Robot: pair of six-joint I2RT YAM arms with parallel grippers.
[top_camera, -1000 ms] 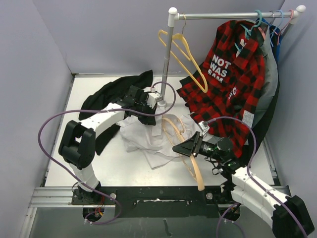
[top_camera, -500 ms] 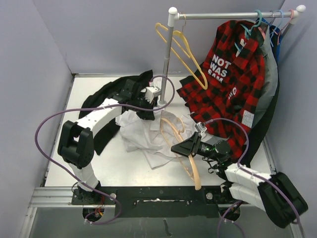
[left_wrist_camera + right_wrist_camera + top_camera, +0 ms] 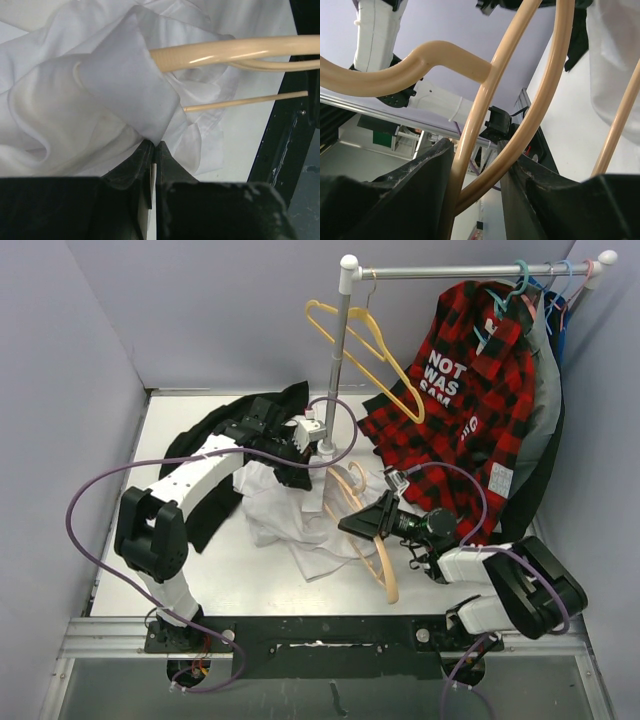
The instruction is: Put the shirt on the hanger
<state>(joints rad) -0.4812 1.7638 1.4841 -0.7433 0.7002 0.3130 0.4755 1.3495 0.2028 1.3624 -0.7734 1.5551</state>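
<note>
Left wrist view: the left fingers (image 3: 131, 167) are pinched shut on a fold of the white shirt (image 3: 75, 100), which lies crumpled on the counter (image 3: 240, 135). One arm of the tan hanger (image 3: 220, 50) disappears into that fold. In the right wrist view, the right fingers (image 3: 427, 170) clamp two curved strands of the hanger, holding it at the shirt's right side.

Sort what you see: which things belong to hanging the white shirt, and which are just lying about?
In the job: white shirt, tan hanger, left gripper, right gripper.
Just about: yellow hanger, plaid shirt, black garment, teal hangers.
</note>
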